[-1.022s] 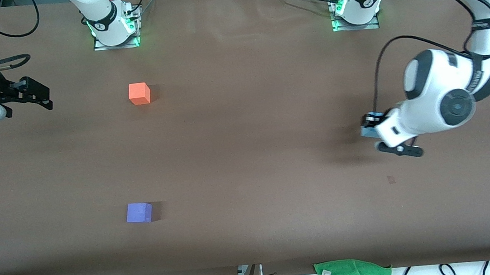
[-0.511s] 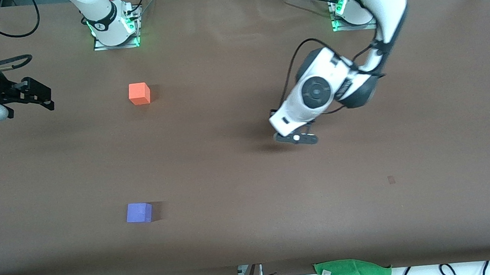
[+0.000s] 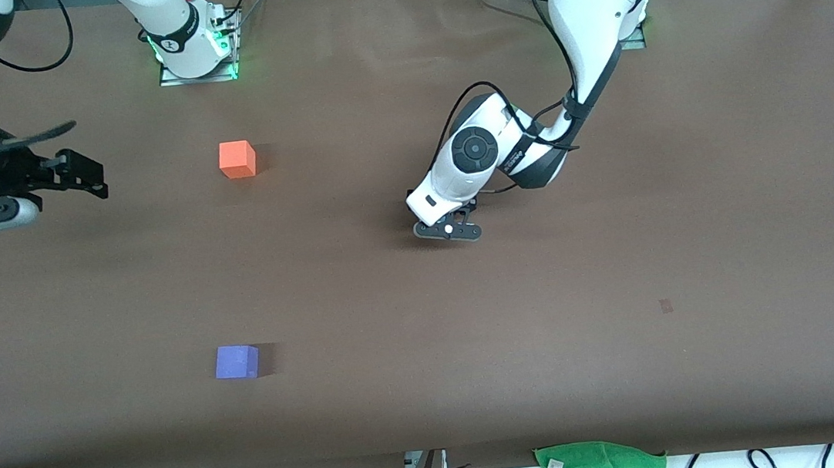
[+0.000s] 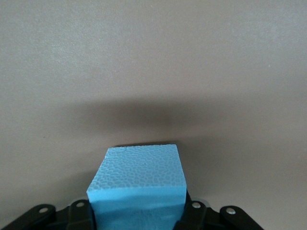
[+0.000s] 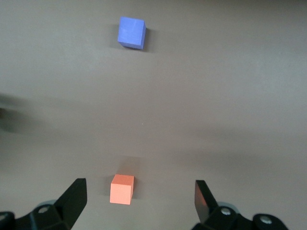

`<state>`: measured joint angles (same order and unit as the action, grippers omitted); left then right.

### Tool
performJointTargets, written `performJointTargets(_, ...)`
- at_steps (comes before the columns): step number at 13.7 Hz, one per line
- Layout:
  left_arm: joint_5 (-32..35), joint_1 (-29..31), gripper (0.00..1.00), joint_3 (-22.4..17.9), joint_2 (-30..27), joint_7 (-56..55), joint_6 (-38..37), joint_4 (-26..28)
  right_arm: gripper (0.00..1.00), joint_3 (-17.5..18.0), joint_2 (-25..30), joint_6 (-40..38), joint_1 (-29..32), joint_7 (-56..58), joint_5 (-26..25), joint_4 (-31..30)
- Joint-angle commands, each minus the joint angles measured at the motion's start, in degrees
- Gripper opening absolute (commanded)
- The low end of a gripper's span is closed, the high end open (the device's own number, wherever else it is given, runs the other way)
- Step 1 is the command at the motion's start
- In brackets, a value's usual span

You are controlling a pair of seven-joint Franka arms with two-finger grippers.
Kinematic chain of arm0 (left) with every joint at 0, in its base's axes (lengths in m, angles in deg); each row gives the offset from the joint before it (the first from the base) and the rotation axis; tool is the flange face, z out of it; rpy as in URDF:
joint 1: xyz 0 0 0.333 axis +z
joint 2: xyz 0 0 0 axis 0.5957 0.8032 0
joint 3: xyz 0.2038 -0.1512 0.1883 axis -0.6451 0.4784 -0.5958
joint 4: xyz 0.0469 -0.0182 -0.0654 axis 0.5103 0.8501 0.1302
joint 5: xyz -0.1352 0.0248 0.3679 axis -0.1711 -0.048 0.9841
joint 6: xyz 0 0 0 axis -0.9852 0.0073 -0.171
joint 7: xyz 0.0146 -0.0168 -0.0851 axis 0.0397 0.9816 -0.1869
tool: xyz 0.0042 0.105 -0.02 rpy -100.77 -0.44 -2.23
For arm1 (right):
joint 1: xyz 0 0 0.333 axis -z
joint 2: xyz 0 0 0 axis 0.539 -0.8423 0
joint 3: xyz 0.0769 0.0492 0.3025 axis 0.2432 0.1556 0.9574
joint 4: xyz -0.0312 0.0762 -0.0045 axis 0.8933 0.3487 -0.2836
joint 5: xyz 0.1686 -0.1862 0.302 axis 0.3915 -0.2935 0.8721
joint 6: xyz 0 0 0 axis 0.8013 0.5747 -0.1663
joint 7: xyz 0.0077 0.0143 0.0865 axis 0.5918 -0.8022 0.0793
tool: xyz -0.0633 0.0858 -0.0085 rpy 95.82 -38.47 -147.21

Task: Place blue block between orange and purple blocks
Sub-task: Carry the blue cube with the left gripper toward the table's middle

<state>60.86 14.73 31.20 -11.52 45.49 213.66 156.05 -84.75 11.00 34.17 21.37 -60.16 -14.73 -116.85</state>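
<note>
Left gripper down at the middle of the brown desk, its fingers clamped on the blue block, which is down on the surface. Right gripper waits over the desk edge at the right arm's end, fingers spread wide with nothing between them. Orange block sits toward the right arm's end, nearer the edge where the bases stand; purple block lies well apart from it, nearer the front camera's edge.

Even overhead light, soft shadows under the blocks, sharp focus throughout.
</note>
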Motion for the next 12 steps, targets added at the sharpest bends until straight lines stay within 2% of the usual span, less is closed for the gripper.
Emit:
performJointTargets(1, 1.3, -0.3, 1.0, -1.0, -0.2, -2.2, -0.2, -0.8, 0.99, 0.0, -1.3, 0.1, 0.5, 3.9, 0.9, 1.1)
performJointTargets(4, 1.3, 0.8, 1.0, -0.8, -1.0, -1.9, -1.1, -1.0, 0.99, 0.0, -3.4, 0.1, 0.5, 5.9, 1.5, 1.0)
performJointTargets(6, 1.2, 2.5, 1.0, -0.7, -4.8, -2.1, -3.4, -0.9, 0.99, 0.0, -5.0, -0.6, 0.4, 6.4, 0.8, 1.1)
performJointTargets(9, 0.5, 5.9, 1.0, -0.3, -14.2, -2.1, -13.7, -1.1, 0.99, 0.1, -8.8, 0.7, -0.1, 8.6, -1.6, 1.2)
performJointTargets(11, 0.5, 8.8, 1.0, -0.5, -20.8, -1.5, -23.9, -1.3, 0.99, 0.3, -8.8, 1.1, -0.3, 7.6, 0.6, 1.3)
performJointTargets(12, 0.7, 11.0, 1.0, -0.4, -23.4, -1.4, -28.3, -1.3, 0.99, 0.4, -8.8, 1.2, -1.4, 4.9, 3.5, 1.3)
